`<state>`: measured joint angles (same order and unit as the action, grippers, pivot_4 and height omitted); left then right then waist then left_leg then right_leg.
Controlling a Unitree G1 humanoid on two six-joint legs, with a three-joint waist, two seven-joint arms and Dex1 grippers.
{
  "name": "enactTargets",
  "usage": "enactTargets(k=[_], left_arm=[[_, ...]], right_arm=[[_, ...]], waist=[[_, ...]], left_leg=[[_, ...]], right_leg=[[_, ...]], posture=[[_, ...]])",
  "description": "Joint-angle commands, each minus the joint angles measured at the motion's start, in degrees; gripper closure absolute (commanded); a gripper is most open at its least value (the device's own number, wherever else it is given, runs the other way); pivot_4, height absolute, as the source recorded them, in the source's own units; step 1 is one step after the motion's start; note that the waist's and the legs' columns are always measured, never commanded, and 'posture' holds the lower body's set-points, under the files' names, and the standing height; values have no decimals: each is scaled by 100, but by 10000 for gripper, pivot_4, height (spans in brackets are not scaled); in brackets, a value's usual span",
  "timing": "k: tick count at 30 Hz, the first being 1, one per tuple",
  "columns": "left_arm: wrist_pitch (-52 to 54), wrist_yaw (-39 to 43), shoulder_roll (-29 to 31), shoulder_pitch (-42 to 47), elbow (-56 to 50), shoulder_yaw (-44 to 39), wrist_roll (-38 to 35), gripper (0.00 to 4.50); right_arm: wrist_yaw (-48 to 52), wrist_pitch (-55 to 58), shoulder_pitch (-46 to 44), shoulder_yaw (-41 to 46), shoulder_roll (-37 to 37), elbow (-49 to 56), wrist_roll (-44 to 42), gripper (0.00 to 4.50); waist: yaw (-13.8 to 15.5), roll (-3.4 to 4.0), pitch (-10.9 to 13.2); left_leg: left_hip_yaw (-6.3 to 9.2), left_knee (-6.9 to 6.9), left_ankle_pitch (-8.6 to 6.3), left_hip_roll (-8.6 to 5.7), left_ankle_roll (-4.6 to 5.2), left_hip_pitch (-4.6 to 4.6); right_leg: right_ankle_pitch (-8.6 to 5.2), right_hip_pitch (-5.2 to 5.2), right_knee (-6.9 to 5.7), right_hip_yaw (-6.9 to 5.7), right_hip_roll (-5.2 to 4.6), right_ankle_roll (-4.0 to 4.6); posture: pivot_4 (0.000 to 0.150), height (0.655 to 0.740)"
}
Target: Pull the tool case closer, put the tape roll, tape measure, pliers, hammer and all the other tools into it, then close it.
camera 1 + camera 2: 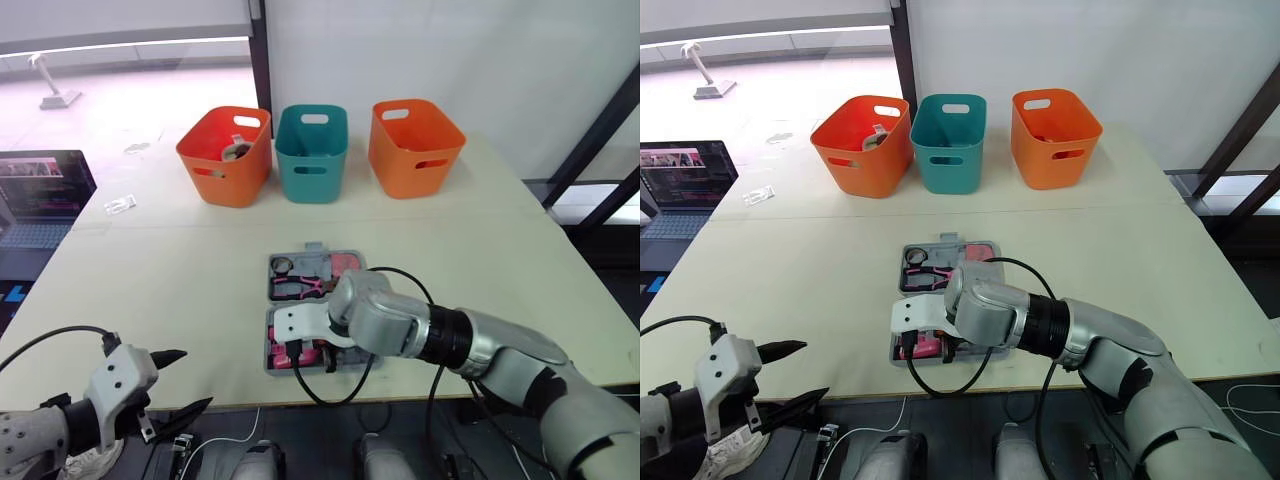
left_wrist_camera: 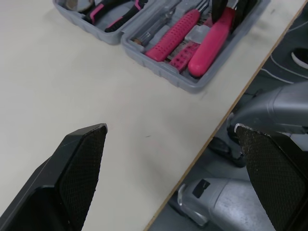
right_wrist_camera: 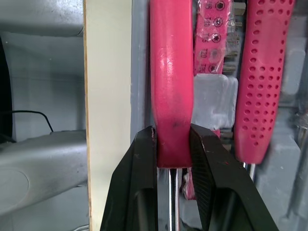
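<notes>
Down at the near left, the left gripper (image 1: 197,378) hangs just off the table (image 1: 150,270) edge, jaws spread wide, nothing between them. Over to the tool case (image 2: 163,72): it lies open flat at the near middle of the table, close to the edge. The right gripper (image 3: 173,131) is down in its near half, jaws pinched narrow around a smooth pink handle (image 3: 171,72), right beside a dotted pink handle (image 3: 262,72). Pliers (image 1: 300,288) sit in the far half. Across the far side stand an orange bin (image 1: 225,155), a teal bin (image 1: 312,150) and another orange bin (image 1: 415,145).
</notes>
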<state>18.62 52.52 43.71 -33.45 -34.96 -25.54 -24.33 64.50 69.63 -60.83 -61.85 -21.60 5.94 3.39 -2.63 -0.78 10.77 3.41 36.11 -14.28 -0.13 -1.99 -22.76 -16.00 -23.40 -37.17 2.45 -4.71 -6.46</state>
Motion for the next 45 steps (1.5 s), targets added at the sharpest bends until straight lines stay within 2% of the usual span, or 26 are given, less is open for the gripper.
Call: enactTargets(k=[1, 3, 5, 6, 8, 12, 15, 17, 19, 22, 24, 25, 27, 30, 31, 36, 40, 43, 45], left_arm=[[1, 21, 27, 11, -103, -102, -26, 0], [-44, 1, 22, 26, -97, -98, 34, 0], [-28, -12, 17, 37, -109, -96, 28, 0], [-15, -16, 20, 42, -120, -84, 25, 0], [0, 5, 21, 19, -134, -81, 5, 0], [2, 17, 55, 47, -113, -88, 20, 0], [130, -41, 72, 287, -122, -128, -149, 0], [226, -52, 59, 463, -116, -123, -267, 0], [272, -53, 52, 620, -62, -100, -322, 0], [303, 2, 114, 813, 61, -14, -324, 0], [325, 26, 193, 1012, 140, 107, -305, 0], [353, 31, 220, 1100, 170, 149, -307, 0], [366, 74, 280, 1231, 228, 218, -290, 0], [368, 134, 338, 1355, 323, 243, -300, 0], [367, 154, 349, 1382, 338, 254, -293, 0], [355, 158, 378, 1673, 330, 477, -292, 0], [378, 193, 449, 1926, 447, 556, -297, 0], [333, 202, 537, 2058, 647, 581, -135, 0], [277, 37, 533, 2093, 750, 688, 101, 0]], right_arm=[[-87, 79, -41, 144, 200, 106, -209, 40933], [-184, 195, -56, 187, 242, 148, -269, 40933], [-266, 305, -56, 303, 274, 193, -361, 30515], [-264, 331, -83, 341, 238, 243, -417, 27565], [-203, 452, -180, 539, 115, 426, -609, 18650], [87, 862, -326, 1265, -193, 988, -1301, 18650], [206, 715, -217, 2385, -340, 1198, -1870, 18650], [-481, -46, 375, 3584, 174, 1043, -1965, 18650], [-659, -1159, 952, 3846, -45, 1206, -1775, 18650], [-14, -1492, 1511, 3777, -477, 1519, -2238, 18650], [195, -2080, 1841, 3567, -668, 1437, -2180, 18650], [226, -2755, 1998, 3551, -710, 1330, -2011, 21061], [179, -3033, 2169, 3614, -568, 953, -2041, 27233], [-45, -3442, 2372, 3512, -379, 466, -1840, 42563], [-41, -3568, 2454, 3460, -375, 337, -1779, 44237], [-109, -4658, 2766, 3375, -245, -447, -1393, 44237], [-24, -4836, 2898, 3381, -112, -496, -1428, 44237], [-54, -4936, 3018, 3223, -172, -804, -1158, 44237], [-163, -5429, 3110, 3028, -210, -1339, -745, 44237]], waist=[[-1, 0, 0], [-1, 0, 0], [1, 0, 0], [1, 0, 0], [4, 0, 0], [10, 0, 0], [16, -1, 0], [14, -16, -10], [12, -17, -10], [26, -17, -10], [22, -19, -9], [8, -18, -9], [-21, -18, -9], [-46, -18, -9], [-32, -18, -9], [25, -19, -9], [6, -19, -8], [11, -19, -8], [11, -19, -9]], left_leg=[[1, 0, 0, 0, 0, 0], [1, 0, 0, 0, 0, 0], [2, 0, 0, 0, 0, 0], [3, 0, 0, 0, 0, 0], [4, 0, 0, 1, 0, 0], [5, 2, 0, 0, 0, -4], [3, 2, 0, 0, 0, -6], [9, -1, 0, 0, 0, -5], [9, 0, 0, 2, 0, -3], [7, 2, 0, -1, 0, -10], [4, 5, 0, -3, 0, -12], [7, 7, 0, -2, 1, -12], [4, 5, 0, 2, 1, -2], [2, -1, 0, 8, 1, 20], [3, -1, 0, 8, 1, 20], [0, 0, 0, 6, 1, 16], [3, 3, 1, 6, 1, 17], [5, -1, 0, 6, 1, 20], [4, -2, 1, 6, 1, 21]], right_leg=[[0, 0, 0, 0, 0, 0], [0, 0, -1, 0, 0, -1], [0, 0, -1, 0, 0, -1], [0, 0, -1, 0, 0, -1], [1, 0, -1, 0, 0, -1], [1, -1, 1, 0, -2, -1], [1, 0, 2, -3, -1, -2], [1, 5, 2, -9, 3, -2], [2, 7, 0, -11, 6, -3], [2, 9, 7, -11, 1, -5], [3, 7, 7, -8, 0, -6], [3, 7, 4, -10, 2, -7], [3, 9, -1, -9, 7, -6], [2, 22, -6, -5, 14, -5], [2, 22, -6, -5, 14, -5], [2, 25, 2, -5, 9, -5], [3, 28, -3, -5, 10, -6], [3, 27, -4, -6, 12, -6], [3, 28, -4, -6, 12, -5]], posture=[[1500, 7400], [1500, 7400], [1500, 7400], [1500, 7400], [1500, 7400], [1500, 7400], [1500, 7400], [1500, 7400], [1500, 7400], [1500, 7400], [1500, 7400], [1500, 7400], [1500, 7400], [1500, 7400], [1500, 7400], [1500, 7400], [1500, 7400], [1500, 7400], [1500, 7400]])
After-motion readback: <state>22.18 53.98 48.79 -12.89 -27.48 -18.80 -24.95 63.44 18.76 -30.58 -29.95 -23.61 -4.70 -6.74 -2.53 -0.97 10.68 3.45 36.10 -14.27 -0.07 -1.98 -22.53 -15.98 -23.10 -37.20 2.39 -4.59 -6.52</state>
